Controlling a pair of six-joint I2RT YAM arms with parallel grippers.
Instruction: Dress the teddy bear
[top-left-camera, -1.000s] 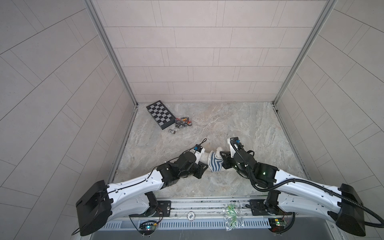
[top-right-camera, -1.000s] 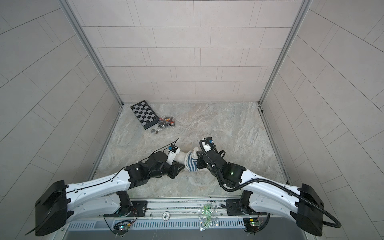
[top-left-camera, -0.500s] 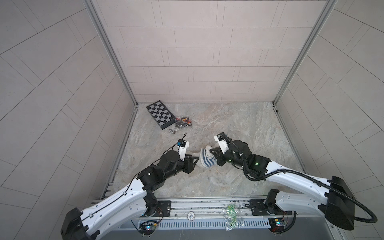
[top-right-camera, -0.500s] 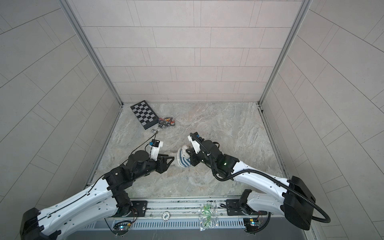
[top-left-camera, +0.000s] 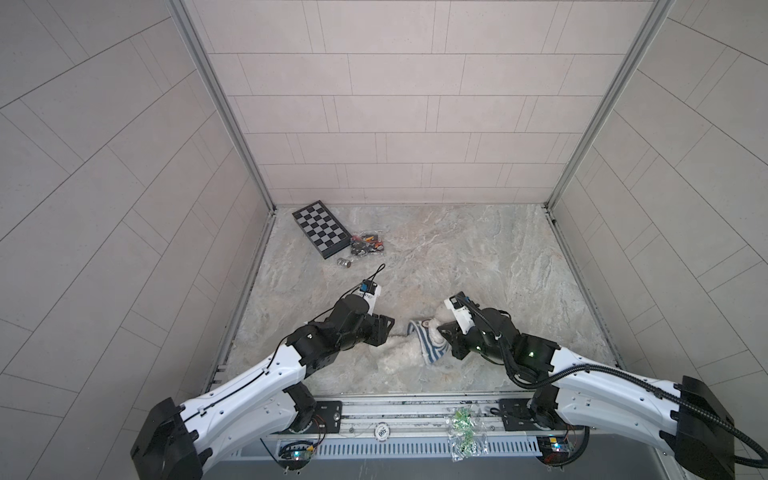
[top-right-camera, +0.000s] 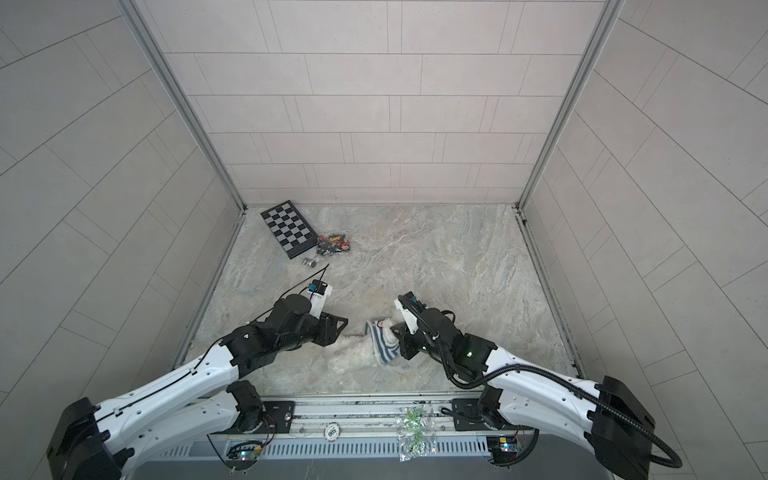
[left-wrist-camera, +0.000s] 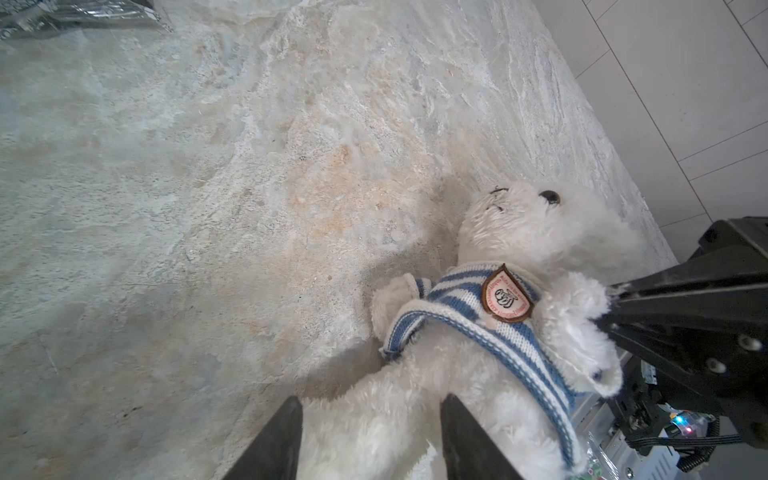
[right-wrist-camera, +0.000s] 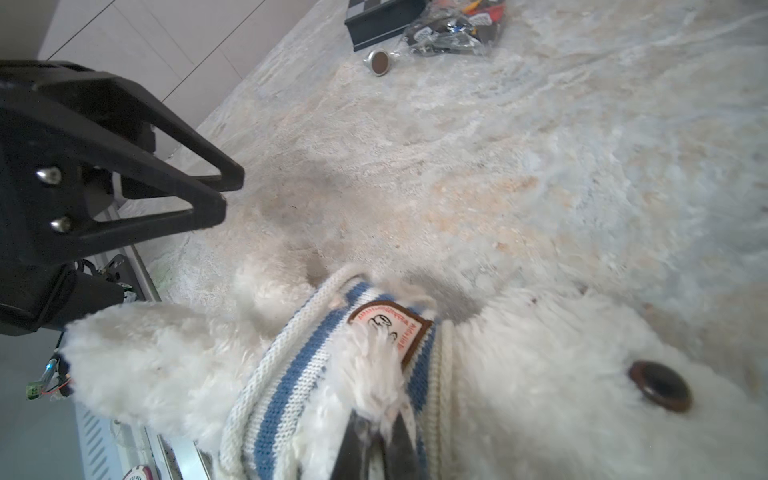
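The fluffy white teddy bear (top-left-camera: 394, 358) (top-right-camera: 353, 354) lies on the stone table between my arms. A blue-and-white striped shirt (top-left-camera: 426, 348) (left-wrist-camera: 498, 332) with a badge sits round its chest. My left gripper (left-wrist-camera: 370, 399) (top-left-camera: 390, 330) is open, its fingers either side of the bear's lower body. In the right wrist view the left gripper (right-wrist-camera: 226, 193) stands clear above a leg. My right gripper (right-wrist-camera: 380, 419) (top-left-camera: 441, 332) is shut on the furry arm by the shirt's sleeve, beside the bear's head (right-wrist-camera: 561, 395).
A folded chessboard (top-left-camera: 320, 228) lies at the back left. Beside it are a clear bag of small parts (top-left-camera: 366, 245) and a small metal cylinder (top-left-camera: 344, 262). A plastic bag of green bits (top-left-camera: 461, 432) rests on the front rail. Tiled walls close in three sides.
My left gripper has opened and let go of the bear, drawing back to the left. The right gripper stays shut on the bear, which now lies on the table nearer the front.
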